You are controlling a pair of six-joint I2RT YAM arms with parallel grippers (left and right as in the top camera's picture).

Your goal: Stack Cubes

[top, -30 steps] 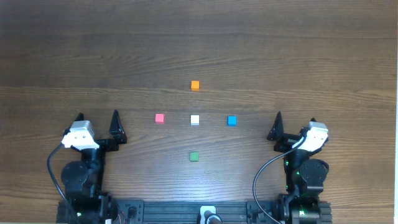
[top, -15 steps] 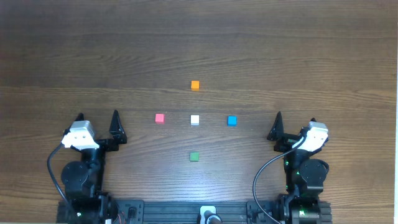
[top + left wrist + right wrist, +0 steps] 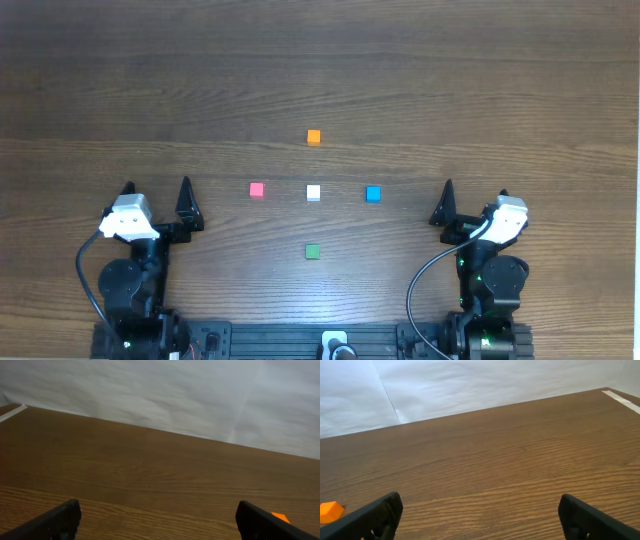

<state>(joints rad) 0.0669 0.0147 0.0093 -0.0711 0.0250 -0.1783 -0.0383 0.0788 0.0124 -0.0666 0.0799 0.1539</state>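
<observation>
Five small cubes lie on the dark wood-grain table [image 3: 500, 80], and over the last second we see no change in them. None has shifted, and both arms keep the same parked pose near their bases.

The small white cube [image 3: 314, 192] sits at the middle of a cross. The small pink cube [image 3: 257, 189] is to its left and the small blue cube [image 3: 373, 193] to its right. The small orange cube [image 3: 314, 137] lies farther from the arms and the small green cube [image 3: 312, 252] nearer them. All five stand apart, each flat on the table, none resting on another.

The left gripper [image 3: 157, 192] is raised at the left, well apart from the pink cube, its jaws spread wide with nothing between them. The right gripper [image 3: 474, 200] mirrors it at the right, well apart from the blue cube, its jaws likewise wide and empty. From each wrist we look across the wood toward a white paper backdrop [image 3: 150, 390], with the orange cube just past one finger.

We judge from this stillness that stacking has not begun: no cube is picked up and no tower is started. Either arm could open the task. The pink cube lies nearest the left arm and the blue nearest the right, and the white one in the middle looks a natural base.
</observation>
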